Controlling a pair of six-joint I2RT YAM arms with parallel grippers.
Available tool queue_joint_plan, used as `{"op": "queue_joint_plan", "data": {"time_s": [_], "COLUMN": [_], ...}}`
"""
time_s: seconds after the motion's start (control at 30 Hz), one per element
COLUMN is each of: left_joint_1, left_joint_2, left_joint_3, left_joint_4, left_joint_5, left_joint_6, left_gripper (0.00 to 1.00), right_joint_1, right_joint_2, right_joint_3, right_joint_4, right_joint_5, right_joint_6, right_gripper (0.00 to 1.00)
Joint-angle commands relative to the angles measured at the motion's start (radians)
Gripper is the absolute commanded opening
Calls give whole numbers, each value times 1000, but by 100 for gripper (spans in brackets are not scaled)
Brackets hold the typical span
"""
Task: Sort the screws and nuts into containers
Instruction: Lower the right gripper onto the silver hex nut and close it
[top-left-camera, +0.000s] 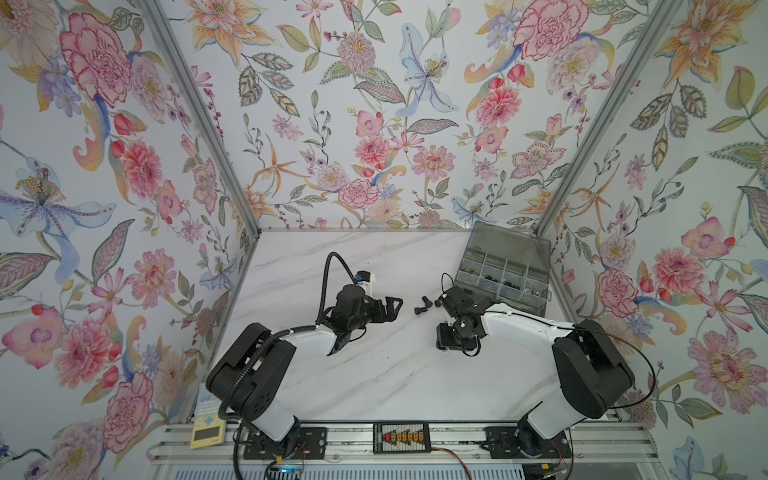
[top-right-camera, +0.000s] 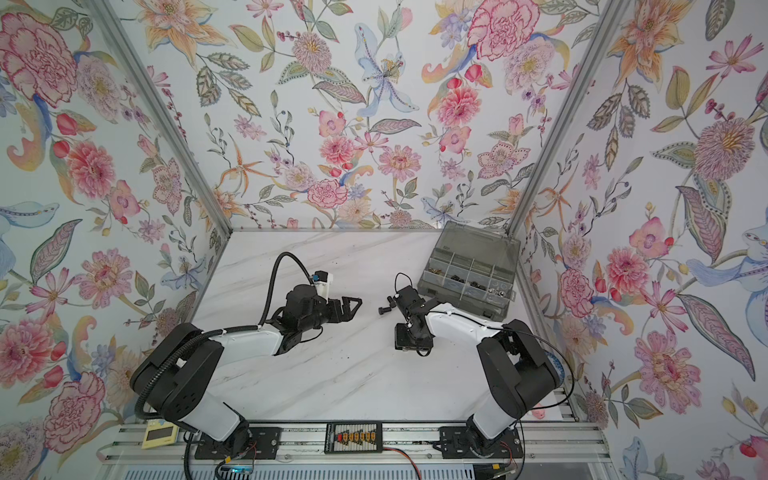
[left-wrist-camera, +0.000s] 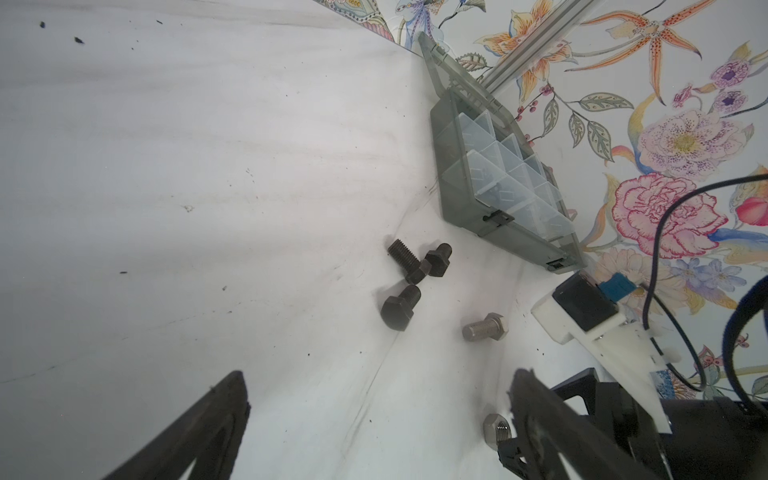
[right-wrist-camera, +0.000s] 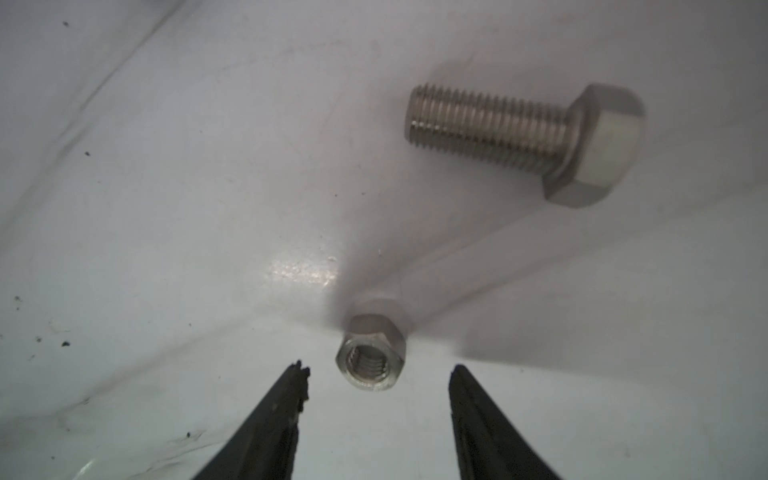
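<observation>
The right wrist view shows what both top views hide: a silver nut (right-wrist-camera: 370, 358) lying on the bench, its threaded hole facing the camera, just ahead of the right gripper (right-wrist-camera: 378, 374), whose two dark fingertips (right-wrist-camera: 297, 380) stand spread apart on either side without touching it. Beyond the nut lies a silver hex-head bolt (right-wrist-camera: 523, 141) on its side, near but apart from it. The left wrist view adds three black screws (left-wrist-camera: 409, 276) clustered together on the bench between the bolt and the box, two of them touching; in a top view they appear only as small dark specks (top-left-camera: 422, 306) near mid-bench. The left gripper (top-left-camera: 392, 307) hovers just short of the bench's middle, pointing toward the right side, its fingers spread wide with nothing between them. The right arm reaches in from the near right corner, its elbow bent and its gripper angled down at the bench surface, so that its wrist blocks the nut and bolt from above. The smoky-grey organiser box (top-left-camera: 505, 270) sits at the far right corner with its lid (top-left-camera: 509, 245) tipped open toward the back wall; small dark and shiny pieces lie in its nearer row of compartments, though which kind sits where is too small to tell. A yellowish device (top-left-camera: 208, 430) rests off the bench's near left corner.
</observation>
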Motion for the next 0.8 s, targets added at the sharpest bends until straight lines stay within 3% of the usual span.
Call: {"op": "queue_joint_plan", "data": {"time_s": [0.0,0.37,0.77], "left_joint_1": [1,1,1], "left_joint_2": [-21,-17,-13], "left_joint_3": [-9,-8,-13], "left_joint_4": [-8,-7,2], "left_joint_5": [-20,-18,-15], "left_joint_6": [16,16,18], "left_gripper": [99,99,99], "right_joint_1": [14,79,88], "right_joint_2": [11,53,83], "right_joint_3": [-1,-2,-5], "right_joint_4": [9,10,9], "right_joint_5": [41,95,130], "right_joint_6": [55,190,222], "right_gripper": [57,53,51]}}
